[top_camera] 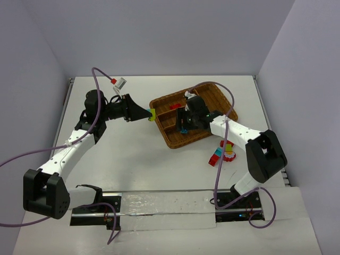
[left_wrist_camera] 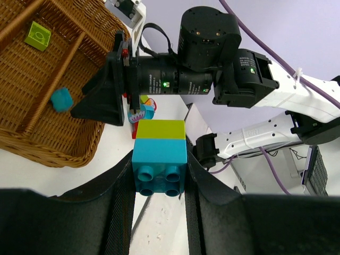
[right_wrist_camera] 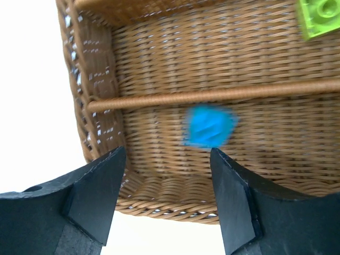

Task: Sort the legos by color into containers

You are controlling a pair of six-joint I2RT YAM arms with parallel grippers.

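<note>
My left gripper [top_camera: 149, 114] is shut on a stacked pair of legos, a cyan-blue brick [left_wrist_camera: 159, 166] with a yellow-green brick [left_wrist_camera: 161, 129] joined to it. It holds them just left of the brown wicker tray [top_camera: 212, 98]. My right gripper [top_camera: 184, 125] hangs open over the tray's near end. In the right wrist view its jaws [right_wrist_camera: 167, 154] stand wide apart above a blurred cyan-blue brick [right_wrist_camera: 210, 126] in one long slot. A yellow-green brick [right_wrist_camera: 319, 18] lies in the neighbouring slot, and a red brick [top_camera: 175, 106] lies further in.
Loose legos [top_camera: 223, 150], red, yellow-green and cyan-blue, lie on the white table in front of the tray's right part, beside the right arm. A small white and red camera [top_camera: 119, 82] sits on the left arm's wrist. Walls close in the table on three sides.
</note>
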